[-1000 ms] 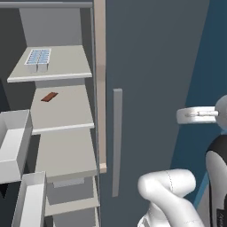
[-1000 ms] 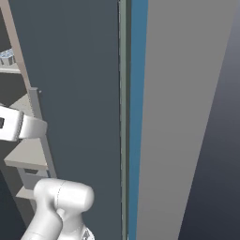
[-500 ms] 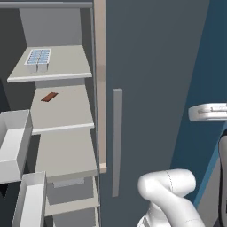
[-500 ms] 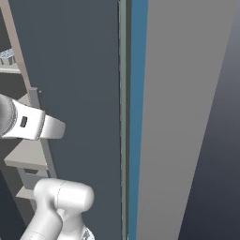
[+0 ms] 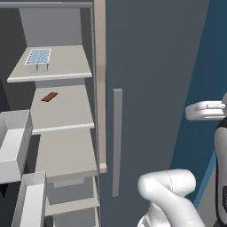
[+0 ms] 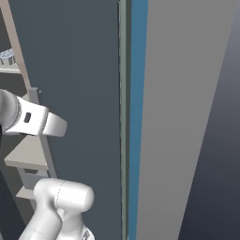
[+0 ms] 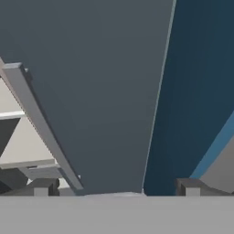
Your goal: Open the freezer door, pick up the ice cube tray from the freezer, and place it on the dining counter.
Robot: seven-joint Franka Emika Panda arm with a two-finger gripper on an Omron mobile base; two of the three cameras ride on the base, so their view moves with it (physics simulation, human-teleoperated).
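Note:
The freezer (image 5: 66, 146) stands open, its pale shelves bare to view. On the top shelf lies the ice cube tray (image 5: 38, 57), white with pale blue cubes; a corner of the ice cube tray (image 6: 6, 56) also peeks out at the left edge of the right base view. The freezer door (image 5: 12, 142) is swung out at the left, its white bins facing me. My gripper (image 7: 116, 189) is open and empty, well right of the freezer. It faces the plain grey door (image 7: 100, 91), right of that door's bar handle (image 7: 41, 123). The dining counter is out of view.
A small flat brown bar (image 5: 49, 96) lies on the second shelf. The plain grey door (image 5: 150, 88) with its vertical handle (image 5: 117, 142) stands closed right of the freezer. My white arm (image 5: 170, 195) rises in front of it, and a blue wall (image 6: 138, 117) runs beside it.
The arm's upper link has swung a little to the right, away from the freezer. The gripper has stayed open. The tray and the shelves are unmoved.

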